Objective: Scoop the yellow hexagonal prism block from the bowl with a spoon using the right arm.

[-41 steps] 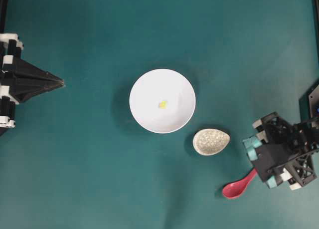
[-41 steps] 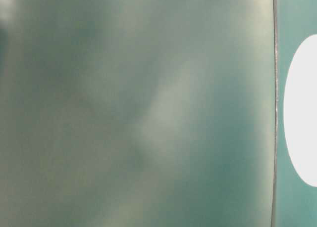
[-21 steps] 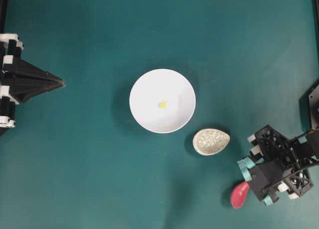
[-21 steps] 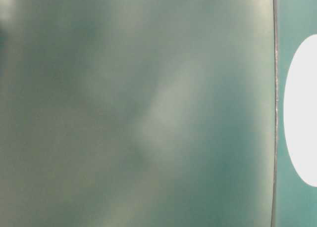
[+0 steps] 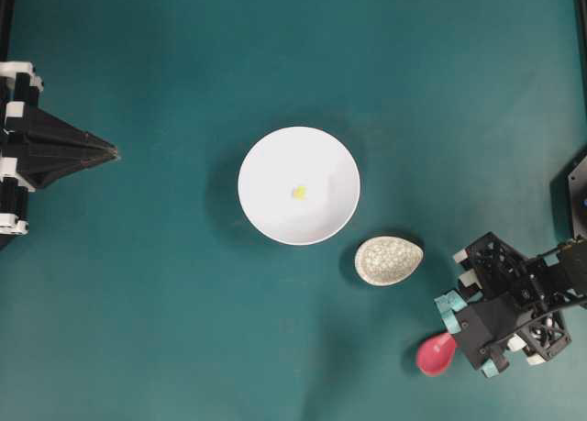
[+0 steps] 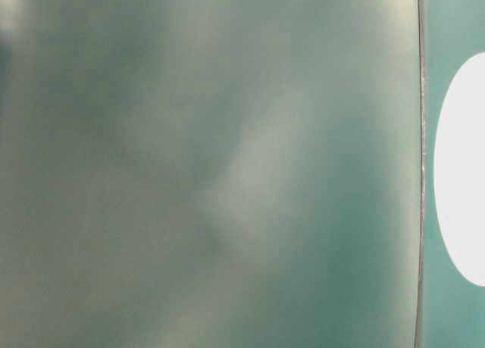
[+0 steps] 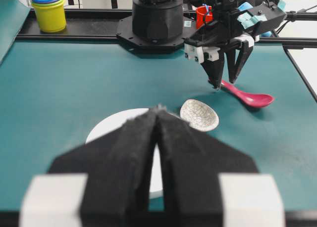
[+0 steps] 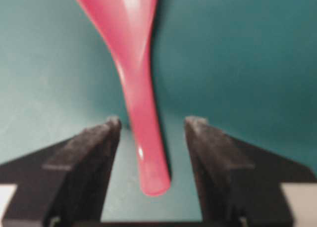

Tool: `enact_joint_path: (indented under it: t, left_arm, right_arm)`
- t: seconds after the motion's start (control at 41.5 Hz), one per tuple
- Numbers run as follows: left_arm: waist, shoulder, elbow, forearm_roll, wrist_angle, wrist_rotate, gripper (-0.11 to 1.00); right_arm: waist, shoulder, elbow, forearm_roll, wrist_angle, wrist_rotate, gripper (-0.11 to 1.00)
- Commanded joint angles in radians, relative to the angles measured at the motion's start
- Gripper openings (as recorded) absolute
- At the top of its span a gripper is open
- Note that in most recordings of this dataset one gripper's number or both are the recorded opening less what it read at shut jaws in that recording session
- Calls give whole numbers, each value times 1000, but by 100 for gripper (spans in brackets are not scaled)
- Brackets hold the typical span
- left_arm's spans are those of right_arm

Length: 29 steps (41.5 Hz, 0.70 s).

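Black and pressed together to a point, the left gripper (image 5: 108, 150) sits well to the left of the bowl (image 5: 266, 215), at the edge of the teal table (image 5: 165, 329); part of its arm is cut off by the frame. In its own wrist view, its closed fingers hide most of the bowl. White and round, the bowl holds the yellow hexagonal prism block (image 5: 299, 193) near its centre, a speck too small to show its shape. Just right of the bowl and below it lies a speckled beige spoon rest (image 5: 389, 260), apart from the rim. Further right of the bowl, the spoon (image 5: 437, 354) lies on the table with only its pink-red scoop showing from overhead; the handle is hidden under the right gripper (image 8: 151, 130). From the right wrist view the jaws stand spread on either side of the handle, with gaps on both sides. The table-level view is a blurred teal wash with a white arc at its right edge.
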Motion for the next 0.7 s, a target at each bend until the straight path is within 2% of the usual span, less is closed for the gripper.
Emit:
enact_joint_path:
  t: [0.0, 0.169, 0.41, 0.676]
  left_arm:
    - [0, 9, -28, 2, -12, -3, 0]
    - [2, 9, -28, 2, -12, -3, 0]
    - [0, 9, -28, 2, -12, -3, 0]
    - [0, 9, -28, 2, -12, -3, 0]
  right_arm:
    - [5, -6, 0, -2, -20, 0, 57]
    - [6, -3, 8, -2, -28, 0, 54]
    - [6, -3, 8, -2, -28, 2, 36]
    - [8, -3, 6, -2, -25, 3, 28]
